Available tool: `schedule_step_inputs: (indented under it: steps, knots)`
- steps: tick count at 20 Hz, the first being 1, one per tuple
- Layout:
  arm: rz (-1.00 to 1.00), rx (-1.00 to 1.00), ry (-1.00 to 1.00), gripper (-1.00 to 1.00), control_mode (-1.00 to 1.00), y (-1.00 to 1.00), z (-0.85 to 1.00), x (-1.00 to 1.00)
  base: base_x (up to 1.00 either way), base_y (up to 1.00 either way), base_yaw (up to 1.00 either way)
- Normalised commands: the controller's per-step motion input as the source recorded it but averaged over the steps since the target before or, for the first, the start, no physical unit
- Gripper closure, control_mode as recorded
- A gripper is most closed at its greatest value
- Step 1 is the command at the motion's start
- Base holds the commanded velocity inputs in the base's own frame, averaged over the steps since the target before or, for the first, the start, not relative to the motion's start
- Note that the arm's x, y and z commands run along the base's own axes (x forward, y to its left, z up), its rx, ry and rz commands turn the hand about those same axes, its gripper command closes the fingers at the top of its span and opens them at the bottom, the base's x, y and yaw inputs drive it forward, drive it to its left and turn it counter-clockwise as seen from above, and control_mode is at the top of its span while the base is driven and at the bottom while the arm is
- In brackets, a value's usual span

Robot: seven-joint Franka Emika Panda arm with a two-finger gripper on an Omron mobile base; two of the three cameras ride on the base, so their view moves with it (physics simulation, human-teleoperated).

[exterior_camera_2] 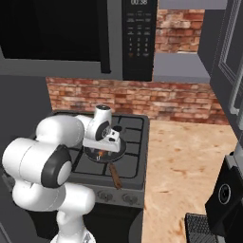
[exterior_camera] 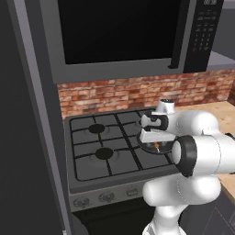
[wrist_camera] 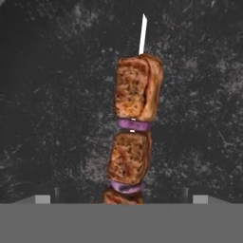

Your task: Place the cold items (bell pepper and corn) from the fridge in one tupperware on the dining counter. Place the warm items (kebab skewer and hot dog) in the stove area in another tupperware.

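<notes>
Straddling the kebab skewer [wrist_camera: 132, 142], spread fingers [wrist_camera: 42, 199] seemingly clear both sides.

The kebab skewer [wrist_camera: 133, 137] lies in a pan [exterior_camera_2: 105, 153] on the stove area [exterior_camera: 105, 147], below the microwave [exterior_camera: 124, 32].

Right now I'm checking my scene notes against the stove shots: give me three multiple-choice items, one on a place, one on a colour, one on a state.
1. Where does the kebab skewer lie?
A. in the dark pan on the stove
B. on the wooden counter
C. inside the microwave

2. What colour are the slices between the meat chunks?
A. green
B. purple
C. yellow

3. How is the tool set?
A. shut on the skewer
B. shut and empty
C. open, a fingertip on each side of the skewer's near end

Key: 1 A, the hand view shows speckled black pan under it; 2 B, purple bands show; 3 C, the tips stand wide apart.
</notes>
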Motion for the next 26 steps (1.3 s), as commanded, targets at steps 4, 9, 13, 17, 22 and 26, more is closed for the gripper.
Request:
schedule_step_inputs:
  steps: [4,9,13,17,22,26]
  knots:
    - [0.00,0.00,0.00,-1.00,-1.00,0.00,-0.19,0.19,0.00,0.00,0.00]
    - [0.00,0.00,0.08,1.00,-1.00,0.00,-0.21,0.10,0.00,0.00,0.00]
    - [0.00,0.00,0.08,1.00,-1.00,0.00,-0.02,0.02,0.00,0.00,0.00]
    - [0.00,0.00,-0.08,1.00,-1.00,0.00,-0.05,-0.13,0.00,0.00,0.00]
    - [-0.10,0.00,-0.63,1.00,-1.00,0.00,0.03,-0.72,0.00,0.00,0.00]
    - [-0.05,0.00,-0.49,1.00,-1.00,0.00,0.44,-0.92,0.00,0.00,0.00]
